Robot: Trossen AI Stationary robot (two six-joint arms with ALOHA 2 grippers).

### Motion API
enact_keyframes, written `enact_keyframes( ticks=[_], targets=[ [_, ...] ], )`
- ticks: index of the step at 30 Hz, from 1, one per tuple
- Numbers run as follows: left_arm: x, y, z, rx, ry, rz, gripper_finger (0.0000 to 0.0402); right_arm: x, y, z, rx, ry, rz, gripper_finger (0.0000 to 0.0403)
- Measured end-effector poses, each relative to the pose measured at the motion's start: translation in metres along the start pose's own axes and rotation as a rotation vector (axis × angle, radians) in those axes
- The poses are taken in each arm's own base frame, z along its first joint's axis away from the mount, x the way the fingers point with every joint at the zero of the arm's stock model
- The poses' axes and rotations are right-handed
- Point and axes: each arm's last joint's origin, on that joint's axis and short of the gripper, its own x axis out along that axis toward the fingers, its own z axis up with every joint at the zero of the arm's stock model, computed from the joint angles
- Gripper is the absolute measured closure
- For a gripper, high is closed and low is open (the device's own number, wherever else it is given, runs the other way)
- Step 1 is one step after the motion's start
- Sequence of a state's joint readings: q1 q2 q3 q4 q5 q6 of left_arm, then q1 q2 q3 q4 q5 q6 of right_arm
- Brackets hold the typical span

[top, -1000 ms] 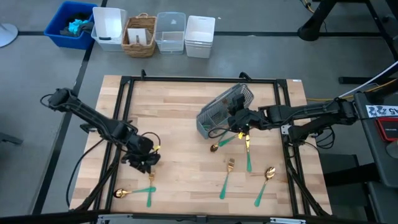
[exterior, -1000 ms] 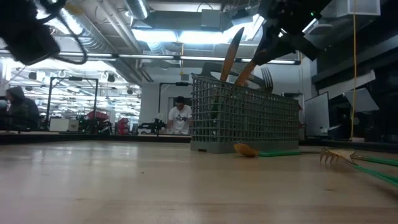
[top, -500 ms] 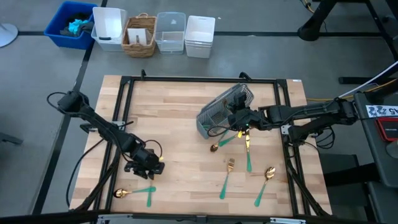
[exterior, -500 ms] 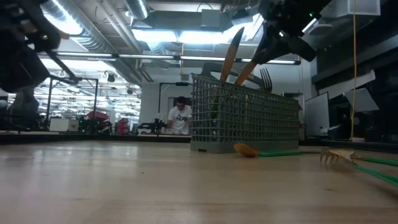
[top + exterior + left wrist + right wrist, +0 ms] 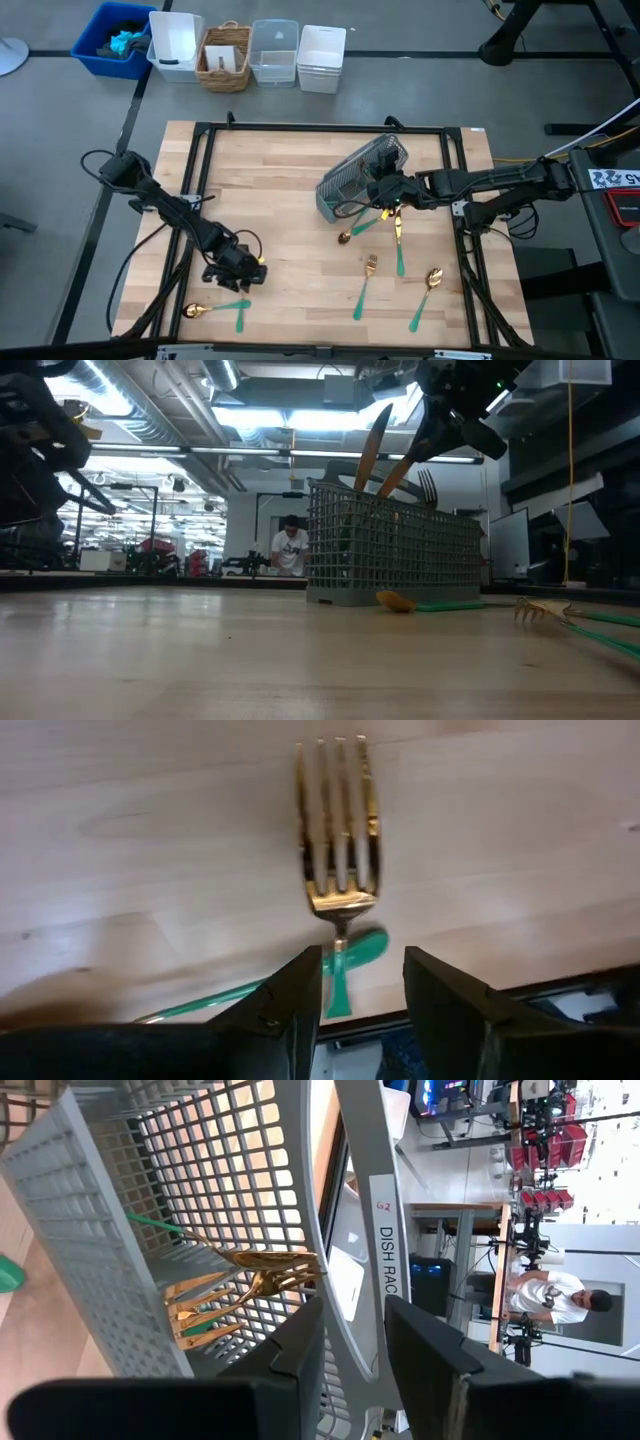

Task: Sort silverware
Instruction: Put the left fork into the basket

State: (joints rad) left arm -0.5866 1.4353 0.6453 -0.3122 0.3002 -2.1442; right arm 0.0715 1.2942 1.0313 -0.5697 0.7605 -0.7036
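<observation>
Since a second ago the left arm has carried its tool (image 5: 238,272) toward the front and slightly right, lower over the wood, while the right arm has hardly shifted. From its own wrist the left tool (image 5: 358,990) hovers over the slim teal handle of a fork (image 5: 338,830), whose gold tines point away from the fingers (image 5: 285,1000) over the pale wooden counter (image 5: 520,840); another teal handle lies flat on the wood just under that one. Seen from above, a spoon (image 5: 205,309) lies at the front left corner, just in front of that tool. The right tool (image 5: 385,190) hangs at the near edge of the grey mesh caddy (image 5: 355,170), which stands slightly right of the counter's centre; its fingers (image 5: 300,1345) stand spread with one caddy wall between them, holding nothing. Inside the caddy (image 5: 110,1270) a fork and a spoon show, gold heads together in one compartment. From the low view, gold blades and fork tines stick up above the caddy (image 5: 395,555) rim. Loose silverware (image 5: 398,250) rests on the counter (image 5: 290,230) to the right front of the caddy: a spoon beside the caddy's corner, a piece pointing forward, a fork, and a spoon farthest front.
</observation>
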Motion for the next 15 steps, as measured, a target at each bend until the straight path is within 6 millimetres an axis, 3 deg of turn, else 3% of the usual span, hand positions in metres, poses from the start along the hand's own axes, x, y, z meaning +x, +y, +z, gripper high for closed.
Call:
enact_keyframes(
  ticks=[15],
  targets=[
    [0.0015,0.0045,-0.0015,-0.058,-0.057,0.001,0.027,-0.0001,-0.0009,-0.001,-0.002,0.029,-0.032,0.0292]
  ],
)
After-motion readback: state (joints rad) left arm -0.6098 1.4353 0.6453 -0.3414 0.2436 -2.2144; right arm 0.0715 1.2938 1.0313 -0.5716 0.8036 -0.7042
